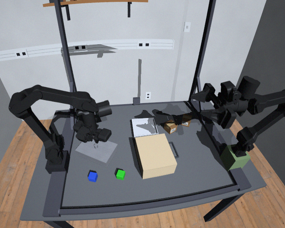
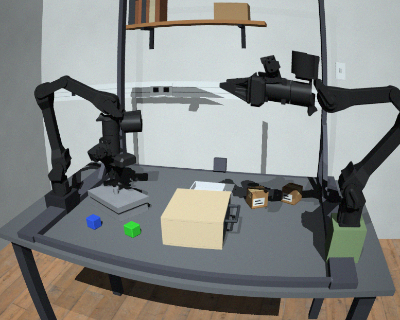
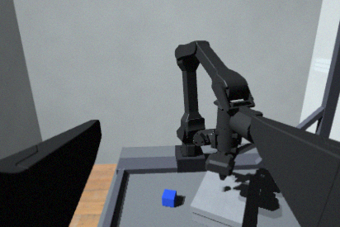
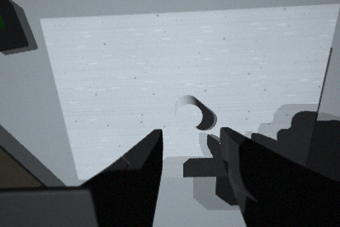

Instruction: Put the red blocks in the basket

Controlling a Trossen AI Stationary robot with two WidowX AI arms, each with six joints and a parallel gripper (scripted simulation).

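Observation:
No red block shows. My left gripper (image 1: 197, 104) (image 2: 222, 84) is open and empty, raised high at the right. My right gripper (image 4: 191, 135) is partly open and empty, just above the knob (image 1: 95, 146) (image 2: 116, 190) (image 4: 189, 115) of the metal box's lid (image 1: 105, 153) (image 2: 131, 199) (image 3: 214, 198) (image 4: 124, 66). The lid lies on the box; whether it sits all the way down I cannot tell. The light wooden cabinet (image 1: 156, 153) (image 2: 194, 206) has its handle (image 1: 175, 150) on the right and its drawer looks shut. A white open container (image 1: 144, 119), apparently the basket, stands behind it.
A blue block (image 1: 92, 176) (image 2: 93, 221) (image 3: 169, 198) and a green block (image 1: 120, 174) (image 2: 132, 229) lie in front of the metal box. Two cardboard boxes (image 1: 170, 127) (image 2: 257, 197) (image 1: 186, 120) (image 2: 292, 193) stand at the back right. A green pedestal (image 1: 233, 159) (image 2: 346, 241) is under the left arm.

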